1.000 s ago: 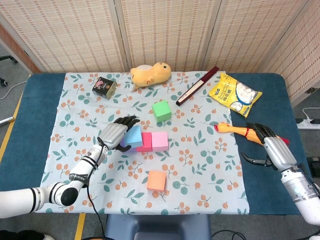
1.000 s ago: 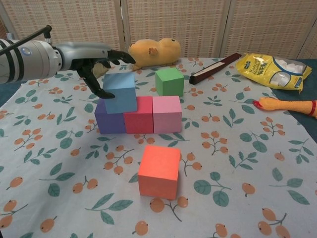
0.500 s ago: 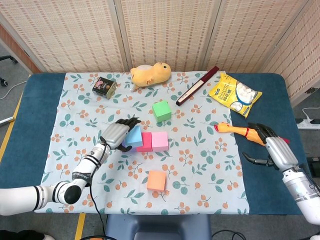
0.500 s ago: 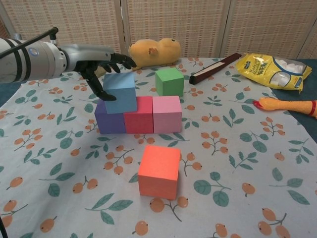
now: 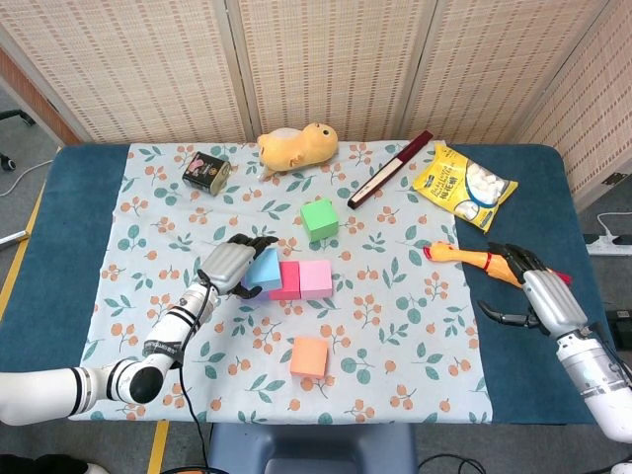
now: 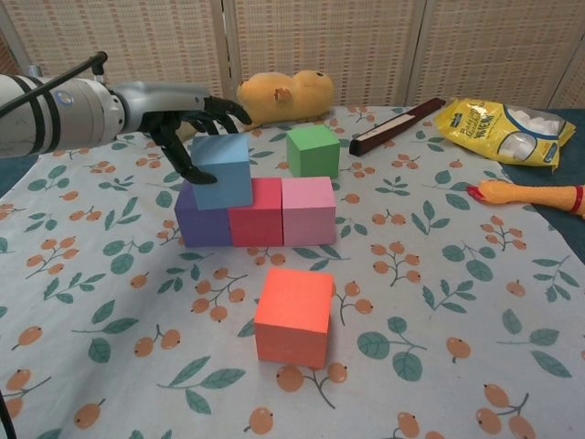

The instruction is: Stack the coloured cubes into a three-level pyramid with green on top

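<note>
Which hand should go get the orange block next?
Probably the left hand. It hovers at the blue cube on the second level, over the cloth, near the orange cube. The right hand is far off at the table's edge, beside the rubber chicken.

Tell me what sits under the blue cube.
The blue cube rests on the purple cube, overlapping the red cube. Their covered top faces cannot be seen.

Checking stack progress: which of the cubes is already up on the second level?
The blue cube, sitting on the purple cube and red cube, with the left hand at it. All other cubes rest on the cloth.
</note>
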Available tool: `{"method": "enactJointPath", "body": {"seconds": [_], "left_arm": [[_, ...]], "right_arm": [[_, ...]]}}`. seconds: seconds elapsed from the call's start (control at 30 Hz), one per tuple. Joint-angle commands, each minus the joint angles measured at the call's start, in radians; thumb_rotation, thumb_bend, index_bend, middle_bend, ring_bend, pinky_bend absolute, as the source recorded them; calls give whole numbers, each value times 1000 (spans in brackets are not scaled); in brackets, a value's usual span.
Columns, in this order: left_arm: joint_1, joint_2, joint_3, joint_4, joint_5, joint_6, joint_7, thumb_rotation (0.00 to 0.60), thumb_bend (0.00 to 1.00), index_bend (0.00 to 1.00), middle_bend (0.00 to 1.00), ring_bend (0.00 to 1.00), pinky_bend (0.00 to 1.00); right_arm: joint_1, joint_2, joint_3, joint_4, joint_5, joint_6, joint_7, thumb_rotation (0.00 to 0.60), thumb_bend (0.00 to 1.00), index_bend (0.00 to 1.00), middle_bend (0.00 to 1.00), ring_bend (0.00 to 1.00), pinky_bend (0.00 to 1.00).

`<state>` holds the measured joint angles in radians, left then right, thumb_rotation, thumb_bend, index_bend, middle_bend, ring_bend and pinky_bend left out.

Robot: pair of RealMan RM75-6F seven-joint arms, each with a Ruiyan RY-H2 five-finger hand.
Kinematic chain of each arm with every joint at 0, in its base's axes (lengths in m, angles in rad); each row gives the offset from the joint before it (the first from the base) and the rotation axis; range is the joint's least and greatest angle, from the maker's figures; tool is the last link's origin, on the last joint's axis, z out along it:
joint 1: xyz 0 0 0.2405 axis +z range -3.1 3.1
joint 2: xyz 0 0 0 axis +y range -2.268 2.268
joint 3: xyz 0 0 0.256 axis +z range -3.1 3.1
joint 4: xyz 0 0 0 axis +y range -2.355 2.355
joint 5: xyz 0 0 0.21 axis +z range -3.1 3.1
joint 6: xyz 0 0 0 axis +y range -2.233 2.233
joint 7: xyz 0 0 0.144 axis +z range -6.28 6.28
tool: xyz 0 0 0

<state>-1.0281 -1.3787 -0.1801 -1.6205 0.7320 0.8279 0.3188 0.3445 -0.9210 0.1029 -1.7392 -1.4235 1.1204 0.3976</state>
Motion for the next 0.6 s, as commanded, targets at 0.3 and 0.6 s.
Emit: {"method": "enactJointPath", "body": {"seconds": [0.3,0.6], "left_arm": [[10,-14,-7,13,34,10,-20,600,307,169,224,228,141],[26,-9,-17,14,97,17,-57,600,307,190,247,246,139]], "right_arm": [[-1,1,2,1,4,1,0,304,222,0,121,0,51],[-5,5,5,-1,8,7,3,305,222,0,121,0,42]]}}
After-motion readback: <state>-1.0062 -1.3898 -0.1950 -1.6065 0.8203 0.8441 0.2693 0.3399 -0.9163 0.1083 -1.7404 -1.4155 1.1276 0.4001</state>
